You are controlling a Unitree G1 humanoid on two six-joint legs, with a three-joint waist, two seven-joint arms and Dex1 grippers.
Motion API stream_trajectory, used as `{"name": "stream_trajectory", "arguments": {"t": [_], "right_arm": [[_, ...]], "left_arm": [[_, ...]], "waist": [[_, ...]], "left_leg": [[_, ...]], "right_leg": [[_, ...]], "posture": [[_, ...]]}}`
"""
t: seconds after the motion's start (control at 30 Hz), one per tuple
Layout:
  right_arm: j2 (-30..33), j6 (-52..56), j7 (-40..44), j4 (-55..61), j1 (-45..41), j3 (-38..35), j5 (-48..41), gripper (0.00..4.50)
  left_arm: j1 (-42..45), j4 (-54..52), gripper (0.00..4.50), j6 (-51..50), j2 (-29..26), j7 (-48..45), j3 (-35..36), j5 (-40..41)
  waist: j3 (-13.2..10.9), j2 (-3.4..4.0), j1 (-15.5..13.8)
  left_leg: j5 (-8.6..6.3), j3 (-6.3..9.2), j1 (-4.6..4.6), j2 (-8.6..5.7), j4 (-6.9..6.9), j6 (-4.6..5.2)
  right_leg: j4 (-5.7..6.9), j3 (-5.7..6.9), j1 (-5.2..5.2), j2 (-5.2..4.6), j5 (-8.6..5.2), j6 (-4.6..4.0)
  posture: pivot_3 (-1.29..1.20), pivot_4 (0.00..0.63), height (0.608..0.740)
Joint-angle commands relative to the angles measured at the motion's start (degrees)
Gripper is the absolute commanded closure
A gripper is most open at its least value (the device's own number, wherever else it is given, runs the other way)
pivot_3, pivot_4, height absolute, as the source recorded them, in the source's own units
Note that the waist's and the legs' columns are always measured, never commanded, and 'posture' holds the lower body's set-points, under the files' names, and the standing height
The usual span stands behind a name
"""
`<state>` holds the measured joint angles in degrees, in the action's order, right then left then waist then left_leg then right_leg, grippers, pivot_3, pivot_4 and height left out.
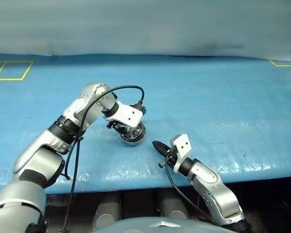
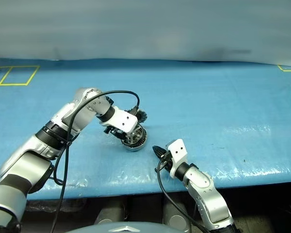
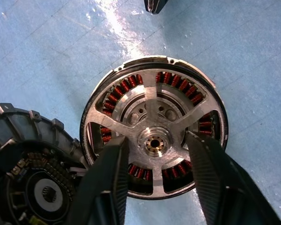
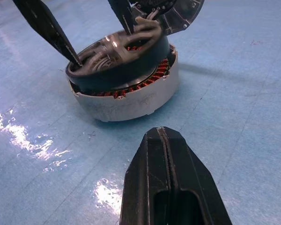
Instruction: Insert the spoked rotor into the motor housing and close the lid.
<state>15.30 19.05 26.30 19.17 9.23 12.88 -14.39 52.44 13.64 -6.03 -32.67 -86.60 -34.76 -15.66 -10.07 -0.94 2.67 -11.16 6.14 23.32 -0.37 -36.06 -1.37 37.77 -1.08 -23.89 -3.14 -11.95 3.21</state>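
Observation:
The grey motor housing (image 4: 131,105) lies on the blue table in front of me. The silver spoked rotor (image 3: 147,89) rests on top of it, tilted in the right wrist view, and copper windings show between the spokes. The lid (image 3: 33,164) stands swung open at the housing's side, its toothed fins showing. My left gripper (image 3: 155,138) points down over the rotor, open, with one finger on each side of the hub. In the right wrist view one of these fingertips (image 4: 75,58) meets the rotor's rim. My right gripper (image 4: 163,133) is shut and empty, low over the table a short way from the housing.
The table top is a blue sheet (image 1: 223,97); its front edge (image 1: 136,177) lies under my right forearm. Yellow tape lines (image 1: 9,70) mark the far left corner. A black cable (image 1: 131,88) loops above my left wrist.

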Motion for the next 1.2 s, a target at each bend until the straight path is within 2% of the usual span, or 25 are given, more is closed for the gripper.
{"name": "stream_trajectory", "arguments": {"t": [0.03,0.1,0.27,0.57,0.63,0.73,0.87,0.97,1.03,1.2], "right_arm": [[-0.2,-0.2,0.1,2.7,-0.3,-0.6,-0.6,4.50],[-0.2,-0.1,0.1,2.8,-0.2,-0.7,-0.7,4.50],[0.0,0.2,0.1,3.1,-0.2,-1.0,-0.9,4.50],[1.1,2.0,0.1,6.3,-1.9,-1.1,-0.9,4.50],[1.3,3.1,0.1,7.3,-3.3,-1.0,-1.0,4.50],[1.8,5.8,-0.1,9.0,-5.6,-0.7,-0.9,4.50],[1.6,13.6,-2.8,8.5,-11.6,0.7,0.9,4.50],[1.3,17.2,-2.7,7.7,-15.2,2.8,1.1,4.50],[0.5,19.0,-3.0,7.1,-17.0,3.5,0.9,4.50],[-3.0,22.0,-3.9,3.1,-23.2,6.9,2.2,4.50]], "left_arm": [[1.7,-0.8,0.60,-0.8,0.3,-0.5,1.6,1.1],[1.7,-1.6,0.01,-1.5,0.0,-1.1,2.3,1.9],[0.8,-5.9,0.01,-4.5,-2.0,-2.2,5.0,5.0],[-8.0,-23.4,2.95,-16.6,-8.6,-0.4,12.6,12.6],[-11.8,-28.6,3.68,-20.2,-10.2,1.8,14.8,13.8],[-18.8,-36.9,4.49,-28.3,-10.4,8.5,18.6,14.7],[-30.1,-45.7,4.49,-39.3,-6.5,20.7,25.5,15.9],[-36.2,-48.3,4.49,-42.1,-2.8,27.0,29.4,17.8],[-39.4,-48.8,4.49,-40.4,-1.6,29.5,30.8,19.0],[-50.2,-47.7,4.49,-30.6,7.0,38.3,37.6,23.4]], "waist": [[0.0,0.00,0.0],[0.0,0.00,0.0],[0.0,-0.01,0.0],[0.0,0.01,0.3],[0.0,0.02,0.4],[0.0,0.01,0.4],[0.0,-0.01,0.3],[0.0,-0.01,0.2],[0.0,-0.02,0.0],[0.0,-0.01,-0.1]], "left_leg": [[0.00,0.00,0.00,0.00,0.00,0.00],[0.00,0.00,0.00,0.00,0.00,0.00],[0.00,0.01,0.02,0.00,0.00,0.00],[0.00,0.05,0.04,0.01,0.04,0.00],[0.00,0.05,0.04,0.01,0.04,0.00],[0.00,0.08,0.02,0.02,0.05,-0.01],[0.00,0.12,0.01,0.01,0.05,-0.01],[0.00,0.14,-0.04,0.01,0.05,-0.01],[0.00,0.21,-0.06,0.02,0.06,-0.01],[-0.01,0.12,-0.14,0.01,0.13,-0.03]], "right_leg": [[0.00,0.00,0.00,0.00,0.00,0.00],[0.00,0.00,0.00,0.00,0.00,0.00],[0.00,0.01,-0.01,0.00,0.00,0.00],[-0.02,0.03,-0.05,-0.01,-0.02,-0.03],[-0.02,0.02,-0.05,-0.01,-0.02,-0.03],[-0.02,0.05,-0.03,-0.02,-0.03,-0.04],[-0.06,0.08,0.01,-0.03,-0.03,-0.04],[-0.04,0.10,0.04,-0.04,-0.03,-0.04],[-0.04,0.17,0.07,-0.03,-0.03,-0.05],[-0.08,0.18,0.10,-0.14,-0.05,-0.09]], "posture": [[0.00,0.150,0.740],[0.00,0.150,0.740],[0.00,0.150,0.740],[0.00,0.150,0.740],[0.00,0.150,0.740],[0.00,0.150,0.740],[0.00,0.150,0.740],[0.00,0.150,0.740],[0.00,0.150,0.740],[0.00,0.150,0.740]]}}
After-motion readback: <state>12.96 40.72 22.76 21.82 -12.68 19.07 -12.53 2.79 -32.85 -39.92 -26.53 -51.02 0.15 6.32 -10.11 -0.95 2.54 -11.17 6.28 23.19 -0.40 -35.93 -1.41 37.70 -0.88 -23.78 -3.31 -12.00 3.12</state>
